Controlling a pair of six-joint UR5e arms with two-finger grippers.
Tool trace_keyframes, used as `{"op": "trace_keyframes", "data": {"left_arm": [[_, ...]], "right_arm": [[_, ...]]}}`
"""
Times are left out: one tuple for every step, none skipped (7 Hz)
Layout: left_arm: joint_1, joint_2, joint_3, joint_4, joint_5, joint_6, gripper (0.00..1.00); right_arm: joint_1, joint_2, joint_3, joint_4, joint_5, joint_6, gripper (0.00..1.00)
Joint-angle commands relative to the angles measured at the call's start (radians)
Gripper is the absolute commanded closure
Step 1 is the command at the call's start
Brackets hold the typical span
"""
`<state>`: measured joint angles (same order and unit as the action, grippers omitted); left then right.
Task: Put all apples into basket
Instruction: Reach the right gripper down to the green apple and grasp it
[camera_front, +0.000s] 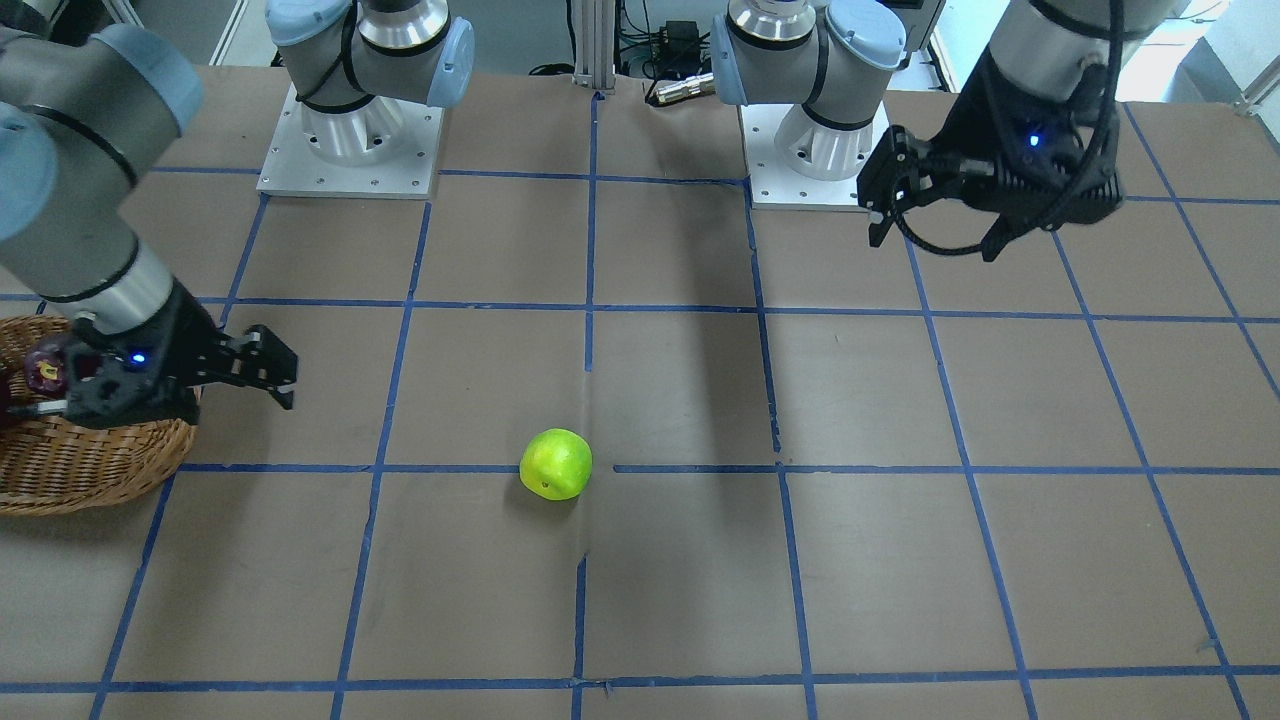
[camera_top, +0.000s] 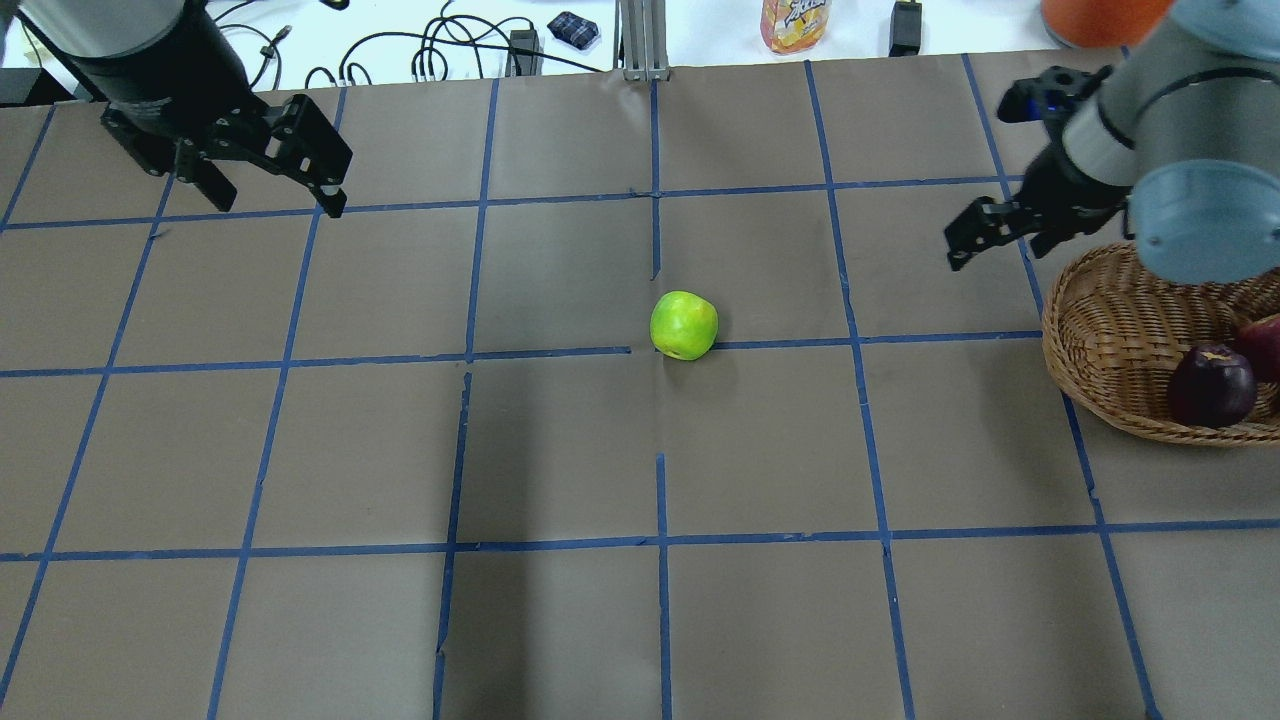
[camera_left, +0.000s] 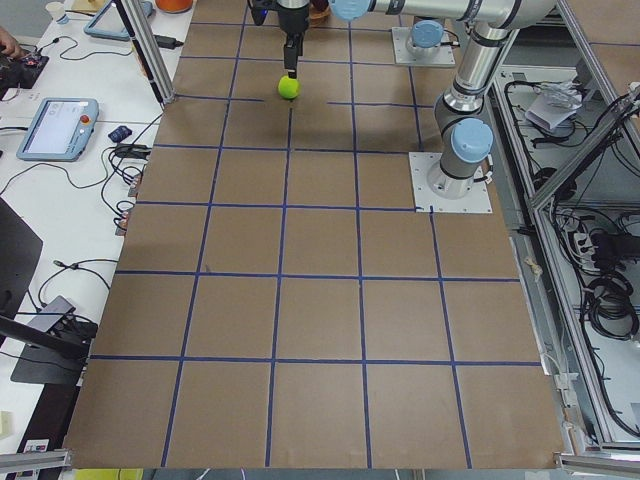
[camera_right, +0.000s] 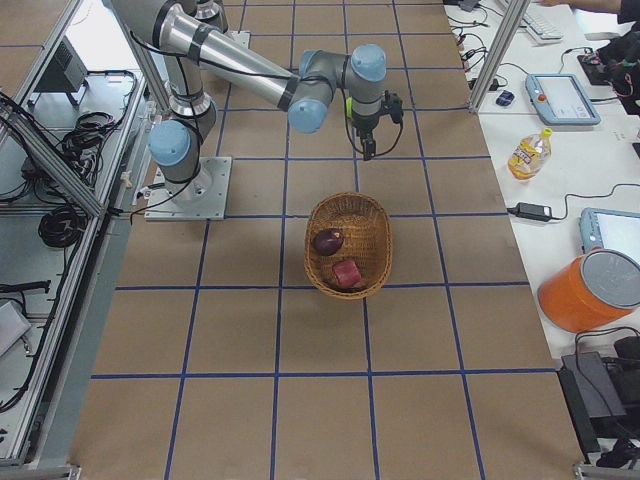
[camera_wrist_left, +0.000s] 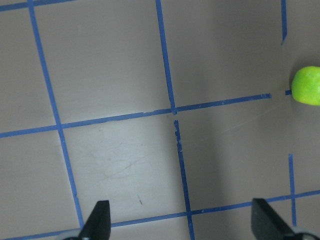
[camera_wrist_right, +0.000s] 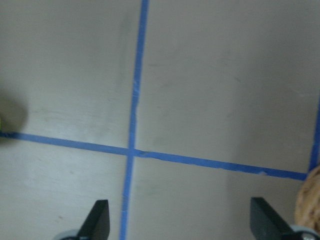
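The yellow-green apple (camera_top: 684, 325) lies alone on the brown table near its middle; it also shows in the front view (camera_front: 556, 464) and at the right edge of the left wrist view (camera_wrist_left: 307, 86). The wicker basket (camera_top: 1110, 330) stands at the right edge and holds the maroon apple (camera_top: 1212, 385) and the red apple (camera_top: 1265, 345). My right gripper (camera_top: 975, 235) is open and empty, just left of the basket's far rim. My left gripper (camera_top: 325, 170) is open and empty at the far left, well away from the green apple.
Blue tape lines grid the table. Both arm bases (camera_front: 350, 140) stand at the robot's edge. Beyond the far edge lie cables, a drink bottle (camera_top: 795, 22) and an orange container (camera_right: 590, 290). The basket's rim shows at the right wrist view's corner (camera_wrist_right: 310, 200).
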<state>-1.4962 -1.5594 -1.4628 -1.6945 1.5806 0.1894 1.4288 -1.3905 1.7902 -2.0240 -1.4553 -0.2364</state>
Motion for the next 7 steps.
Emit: {"op": "trace_keyframes", "data": {"left_arm": [[-0.007, 0.013, -0.021, -0.053, 0.010, -0.217, 0.00], [-0.012, 0.015, -0.017, -0.053, -0.010, -0.232, 0.00], [-0.015, 0.028, -0.034, -0.053, -0.002, -0.229, 0.00], [-0.015, 0.028, -0.027, -0.053, -0.004, -0.246, 0.00], [-0.015, 0.030, -0.027, -0.054, -0.005, -0.245, 0.00], [-0.015, 0.027, -0.028, -0.054, -0.004, -0.245, 0.00], [-0.015, 0.030, -0.033, -0.053, -0.001, -0.232, 0.00]], "right_arm": [[0.244, 0.133, -0.131, -0.005, 0.003, 0.413, 0.01], [0.330, 0.195, -0.196, -0.007, 0.000, 0.536, 0.00], [0.384, 0.237, -0.209, -0.010, -0.019, 0.604, 0.01], [0.400, 0.254, -0.204, -0.009, -0.019, 0.640, 0.00], [0.406, 0.268, -0.204, -0.012, -0.013, 0.705, 0.00], [0.423, 0.287, -0.204, -0.013, -0.019, 0.762, 0.00], [0.430, 0.309, -0.206, -0.019, -0.019, 0.778, 0.00]]}}
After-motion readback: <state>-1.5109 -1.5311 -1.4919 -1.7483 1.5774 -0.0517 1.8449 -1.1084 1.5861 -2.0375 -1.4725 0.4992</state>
